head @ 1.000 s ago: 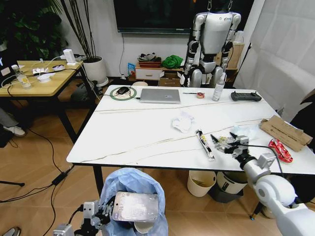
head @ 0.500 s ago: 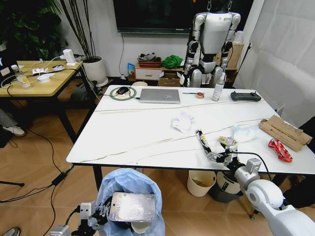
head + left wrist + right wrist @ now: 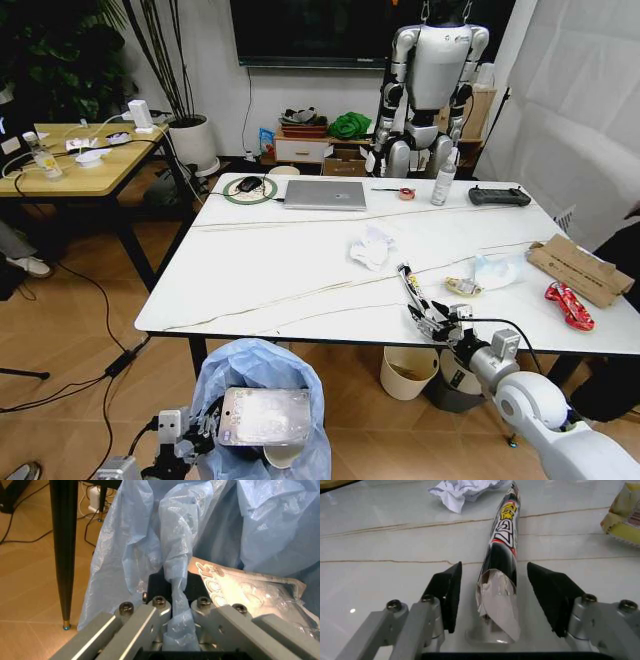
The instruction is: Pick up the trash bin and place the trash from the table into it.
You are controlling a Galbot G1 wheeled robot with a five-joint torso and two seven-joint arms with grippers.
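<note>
- Right tool (image 3: 432,322): at the near edge of the tabletop (image 3: 290,265), jaws spread to either side of a long black printed wrapper (image 3: 501,558), not clenched on it; the wrapper's torn end lies between the pads (image 3: 446,592).
- Left tool (image 3: 172,630): low, below the near edge of the tabletop, clenched on a gathered fold of the pale-blue bag lining the trash bin (image 3: 262,405).
- Inside the bin: a clear plastic pack (image 3: 264,416).
- Remaining trash on the tabletop: crumpled tissue (image 3: 371,246), yellow wrapper (image 3: 463,287), red wrapper (image 3: 569,305), cardboard piece (image 3: 579,269).
</note>
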